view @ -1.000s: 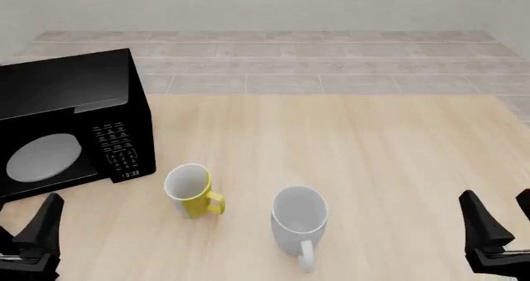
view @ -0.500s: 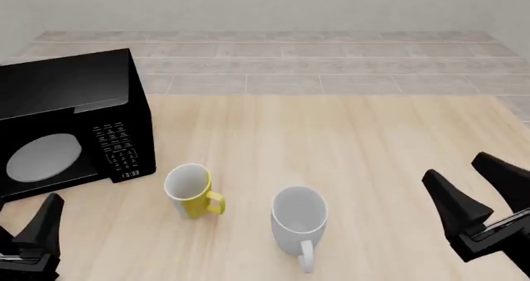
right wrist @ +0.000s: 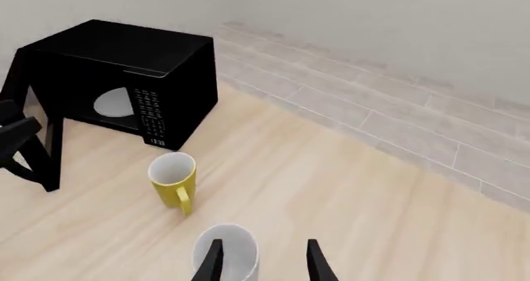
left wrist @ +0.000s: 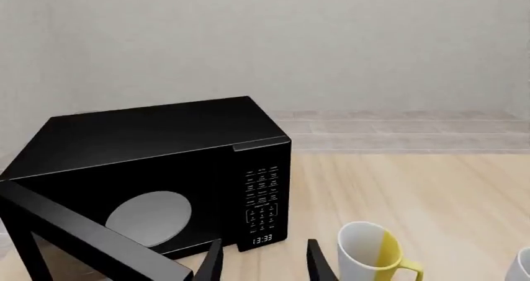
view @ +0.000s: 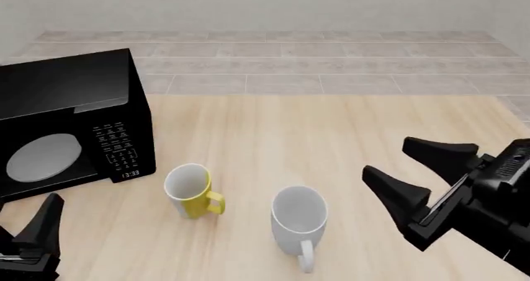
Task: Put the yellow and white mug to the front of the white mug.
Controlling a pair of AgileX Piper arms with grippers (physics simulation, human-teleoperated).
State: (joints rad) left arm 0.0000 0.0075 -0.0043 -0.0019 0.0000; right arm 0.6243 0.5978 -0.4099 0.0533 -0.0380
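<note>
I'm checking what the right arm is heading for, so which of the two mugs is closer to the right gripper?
The white mug, the larger one with no yellow, is closer to the right gripper; the yellow and white mug stands farther left.

Quick count of what was on the surface: two mugs total. One was the yellow and white mug, one was the white mug, the bigger plain one. There was one black microwave, door swung open, with one pale round plate inside. Two end effectors were in the shot: the right end effector with the white mug just to its left, and the left end effector with the microwave right ahead of it. Each had two fingers, spread apart.
</note>
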